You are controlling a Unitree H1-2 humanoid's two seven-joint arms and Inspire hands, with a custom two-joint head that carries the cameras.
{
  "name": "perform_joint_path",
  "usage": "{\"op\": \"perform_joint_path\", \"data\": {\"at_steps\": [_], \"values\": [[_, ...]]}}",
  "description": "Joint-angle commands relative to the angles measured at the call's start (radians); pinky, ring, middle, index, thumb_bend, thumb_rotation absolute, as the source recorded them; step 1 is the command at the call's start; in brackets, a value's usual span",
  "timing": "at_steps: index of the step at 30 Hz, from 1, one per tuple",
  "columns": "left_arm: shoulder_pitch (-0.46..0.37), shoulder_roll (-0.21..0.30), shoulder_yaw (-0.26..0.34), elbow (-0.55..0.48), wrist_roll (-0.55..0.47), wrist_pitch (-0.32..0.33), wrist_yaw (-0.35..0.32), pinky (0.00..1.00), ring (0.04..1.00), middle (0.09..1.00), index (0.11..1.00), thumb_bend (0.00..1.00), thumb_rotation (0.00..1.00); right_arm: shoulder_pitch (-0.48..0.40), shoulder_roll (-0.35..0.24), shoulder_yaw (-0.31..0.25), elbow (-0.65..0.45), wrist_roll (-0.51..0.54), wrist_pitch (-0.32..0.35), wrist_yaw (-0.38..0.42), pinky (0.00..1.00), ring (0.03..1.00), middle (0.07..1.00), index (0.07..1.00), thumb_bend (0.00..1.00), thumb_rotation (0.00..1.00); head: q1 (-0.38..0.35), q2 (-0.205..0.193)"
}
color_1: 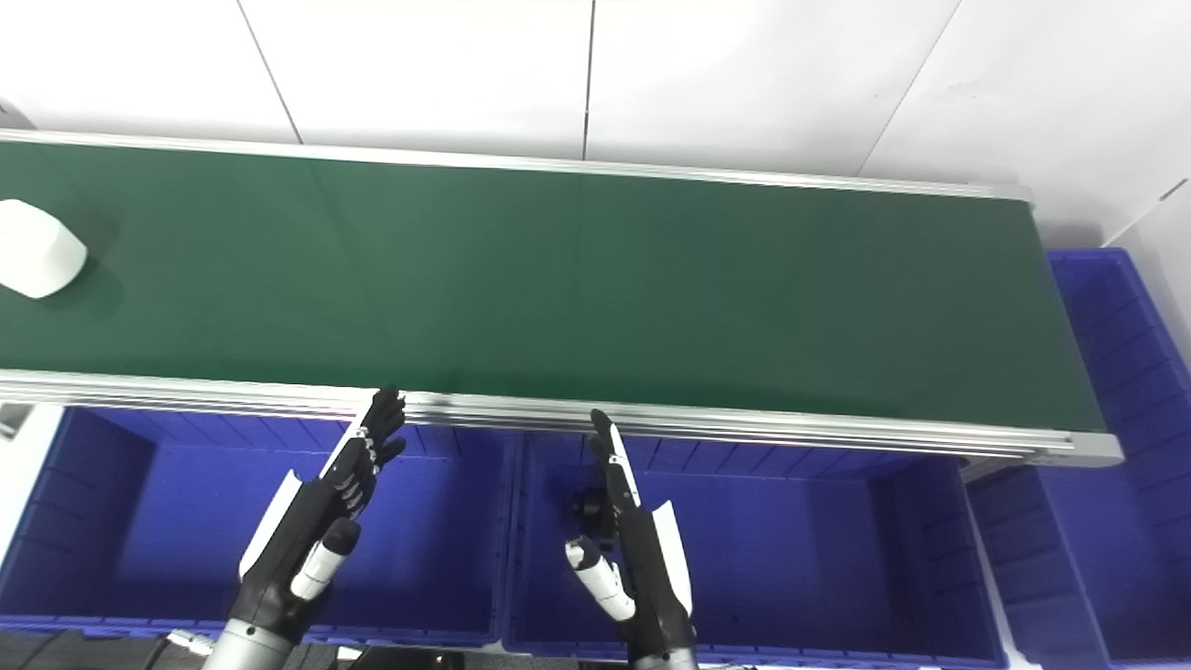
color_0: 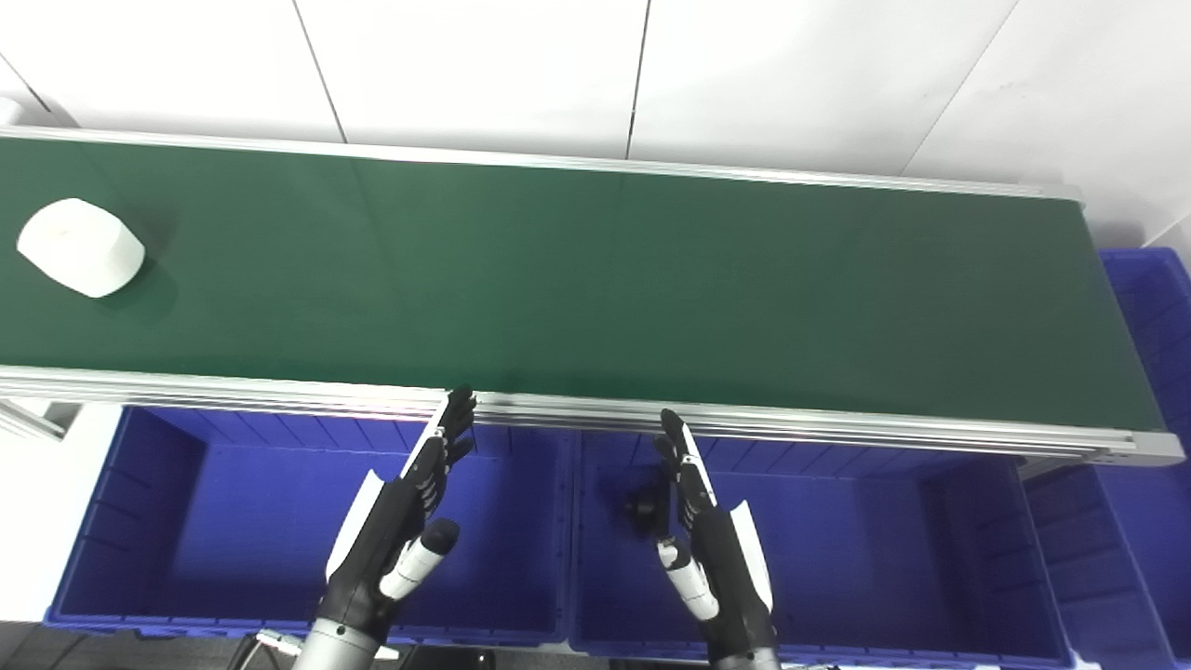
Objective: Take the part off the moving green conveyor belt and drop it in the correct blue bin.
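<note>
A white rounded part point(color_0: 81, 247) lies on the green conveyor belt point(color_0: 595, 279) at its far left; it also shows in the right eye view point(color_1: 35, 261). My left hand point(color_0: 405, 507) is open and empty, fingers straight, held over the left blue bin point(color_0: 233, 521) just below the belt's near rail. My right hand point(color_0: 702, 530) is open and empty over the middle blue bin point(color_0: 837, 549). A small black part point(color_0: 644, 509) lies in the middle bin, next to my right hand. Both hands are far from the white part.
A third blue bin point(color_0: 1149, 372) stands at the right end of the belt. The belt's aluminium near rail point(color_0: 744, 419) runs just above my fingertips. White wall panels are behind the belt.
</note>
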Motion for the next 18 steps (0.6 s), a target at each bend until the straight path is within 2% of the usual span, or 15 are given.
{"op": "perform_joint_path", "data": {"at_steps": [1, 10, 13, 18], "values": [[0.014, 0.003, -0.007, -0.031, 0.008, -0.039, 0.003, 0.96, 0.996, 1.000, 0.987, 0.94, 0.95, 0.013, 0.039, 0.018, -0.029, -0.004, -0.036, 0.007, 0.97, 0.973, 1.000, 1.000, 0.90, 1.00, 0.000, 0.001], [0.048, 0.012, -0.017, -0.052, -0.006, -0.036, -0.002, 0.97, 1.000, 0.997, 0.992, 0.94, 0.95, 0.020, 0.036, 0.016, -0.034, -0.006, -0.024, 0.014, 0.97, 0.970, 1.000, 1.000, 0.89, 1.00, 0.005, 0.002], [0.074, 0.016, -0.017, -0.071, -0.025, -0.016, -0.005, 0.97, 0.997, 0.988, 0.992, 0.99, 0.94, 0.019, 0.035, 0.015, -0.031, -0.001, -0.024, 0.018, 0.97, 0.972, 1.000, 1.000, 0.89, 1.00, 0.011, -0.002], [0.094, 0.009, -0.008, -0.104, -0.046, 0.040, 0.002, 0.95, 0.994, 0.989, 1.000, 1.00, 0.93, 0.016, 0.032, 0.013, -0.033, 0.003, -0.023, 0.029, 0.97, 0.974, 1.000, 1.000, 0.87, 1.00, 0.017, -0.006]]}}
